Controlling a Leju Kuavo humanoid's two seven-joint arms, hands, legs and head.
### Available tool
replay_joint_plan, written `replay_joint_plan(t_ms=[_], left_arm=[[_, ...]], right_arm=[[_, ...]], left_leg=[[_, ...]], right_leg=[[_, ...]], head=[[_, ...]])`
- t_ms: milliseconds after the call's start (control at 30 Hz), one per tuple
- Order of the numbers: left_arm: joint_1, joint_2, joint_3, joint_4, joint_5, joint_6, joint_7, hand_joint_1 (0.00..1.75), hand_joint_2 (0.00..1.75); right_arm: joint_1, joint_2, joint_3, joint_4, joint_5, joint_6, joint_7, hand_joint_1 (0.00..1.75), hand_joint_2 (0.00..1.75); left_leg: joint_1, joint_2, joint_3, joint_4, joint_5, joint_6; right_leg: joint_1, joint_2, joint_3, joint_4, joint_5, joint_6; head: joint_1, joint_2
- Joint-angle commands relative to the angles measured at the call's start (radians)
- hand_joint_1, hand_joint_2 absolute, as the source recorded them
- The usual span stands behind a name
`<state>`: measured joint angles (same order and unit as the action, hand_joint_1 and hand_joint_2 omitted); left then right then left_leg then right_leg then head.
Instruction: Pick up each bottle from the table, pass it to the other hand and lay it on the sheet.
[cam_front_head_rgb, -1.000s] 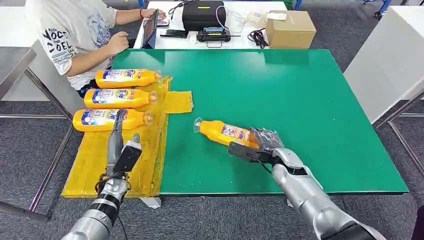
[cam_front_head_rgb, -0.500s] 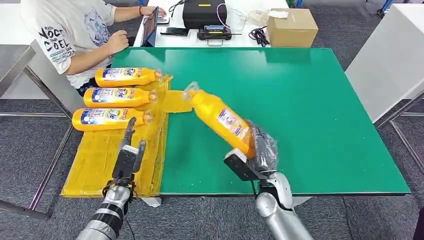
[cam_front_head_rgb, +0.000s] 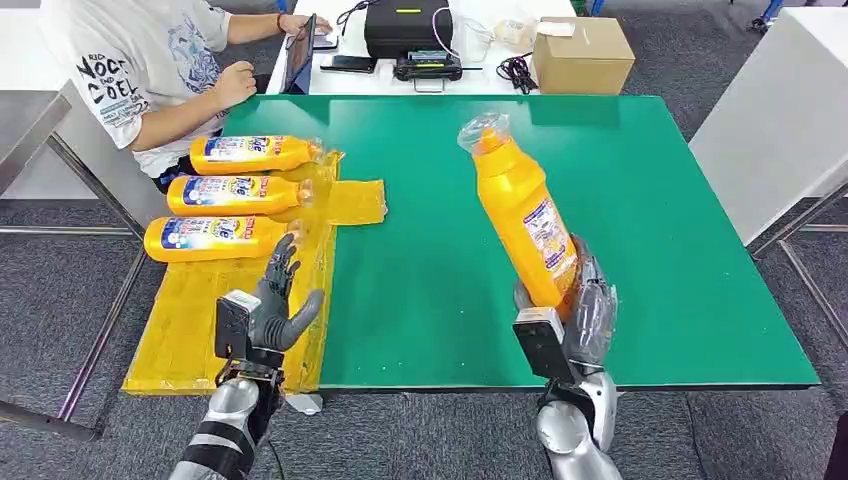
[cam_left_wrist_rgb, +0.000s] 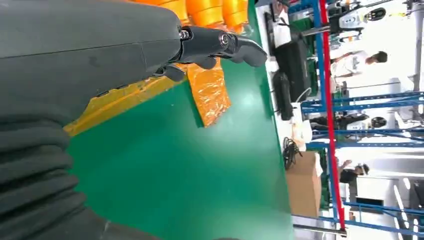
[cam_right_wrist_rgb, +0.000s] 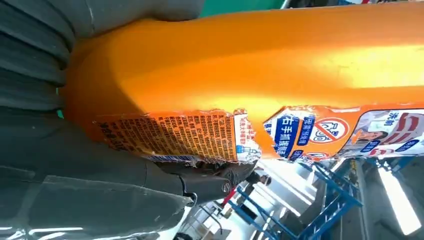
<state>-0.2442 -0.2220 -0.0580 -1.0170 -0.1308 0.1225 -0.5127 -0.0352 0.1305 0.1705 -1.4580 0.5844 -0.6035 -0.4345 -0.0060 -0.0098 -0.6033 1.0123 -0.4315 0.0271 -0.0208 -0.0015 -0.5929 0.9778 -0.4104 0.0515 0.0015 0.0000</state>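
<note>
My right hand (cam_front_head_rgb: 575, 315) grips the lower end of an orange bottle (cam_front_head_rgb: 522, 215) and holds it nearly upright above the green table (cam_front_head_rgb: 650, 200), its wrapped cap leaning slightly left. Up close, the right wrist view shows that bottle (cam_right_wrist_rgb: 260, 75) with its torn label against my palm. Three more orange bottles (cam_front_head_rgb: 230, 195) lie side by side on the yellow sheet (cam_front_head_rgb: 200, 330) at the table's left edge. My left hand (cam_front_head_rgb: 272, 310) hovers over the sheet near the front, palm turned inward, fingers (cam_left_wrist_rgb: 220, 42) spread and holding nothing.
A person in a white T-shirt (cam_front_head_rgb: 140, 70) sits at the back left, close to the bottles on the sheet. Behind the table stands a white desk with a black device (cam_front_head_rgb: 405, 30) and a cardboard box (cam_front_head_rgb: 583, 52). A white cabinet (cam_front_head_rgb: 780, 120) stands to the right.
My right hand has lifted the bottle off the table and swung it from lying flat to nearly upright, cap moving right. My left hand has risen, turned and spread its fingers.
</note>
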Motion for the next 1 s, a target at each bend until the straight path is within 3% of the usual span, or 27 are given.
replay_joint_plan(t_ms=[33,233,333,433,600,1000], left_arm=[[0.008,0.035,-0.081,-0.068,0.145,-0.176,0.025,0.0,1.75],[0.047,0.044,-0.173,-0.129,0.171,-0.26,0.053,0.0,1.75],[0.042,0.041,-0.178,-0.117,0.174,-0.262,0.054,0.0,1.75],[0.025,0.027,-0.185,-0.049,0.24,-0.326,0.091,0.0,1.75],[0.012,0.015,-0.232,0.007,0.255,-0.367,0.095,0.0,1.75],[0.003,0.016,-0.239,0.06,0.255,-0.35,0.115,0.0,1.75]], right_arm=[[-0.017,0.01,-0.045,0.064,-0.025,0.048,-0.029,1.75,1.75],[-0.035,0.048,0.048,0.248,0.014,0.152,-0.046,1.75,1.75],[-0.045,0.064,0.064,0.283,0.024,0.135,-0.049,1.75,1.75],[-0.091,0.077,0.171,0.412,0.071,0.195,-0.026,1.75,1.75],[-0.143,0.124,0.27,0.605,0.108,0.175,-0.03,1.75,1.75],[-0.179,0.152,0.335,0.676,0.117,0.172,-0.008,1.75,1.75]], left_leg=[[0.001,0.001,0.004,0.0,-0.002,-0.002],[0.001,0.002,0.003,-0.001,-0.001,-0.001],[0.001,0.002,0.002,-0.001,-0.001,-0.001],[0.001,0.003,0.002,-0.001,-0.001,-0.001],[0.002,0.004,0.003,-0.002,-0.001,-0.001],[0.001,0.002,0.003,-0.001,-0.001,-0.002]], right_leg=[[0.002,0.0,0.004,-0.001,-0.001,-0.002],[0.001,0.002,0.004,-0.002,0.0,-0.002],[0.001,0.002,0.003,-0.001,0.0,-0.002],[0.001,0.003,0.002,-0.001,0.0,-0.002],[0.002,0.003,0.003,-0.001,0.0,-0.002],[0.001,0.002,0.003,-0.001,-0.001,-0.002]], head=[[0.0,0.0],[0.0,0.0],[0.0,0.0],[0.0,0.0],[0.0,0.0],[0.0,0.0]])
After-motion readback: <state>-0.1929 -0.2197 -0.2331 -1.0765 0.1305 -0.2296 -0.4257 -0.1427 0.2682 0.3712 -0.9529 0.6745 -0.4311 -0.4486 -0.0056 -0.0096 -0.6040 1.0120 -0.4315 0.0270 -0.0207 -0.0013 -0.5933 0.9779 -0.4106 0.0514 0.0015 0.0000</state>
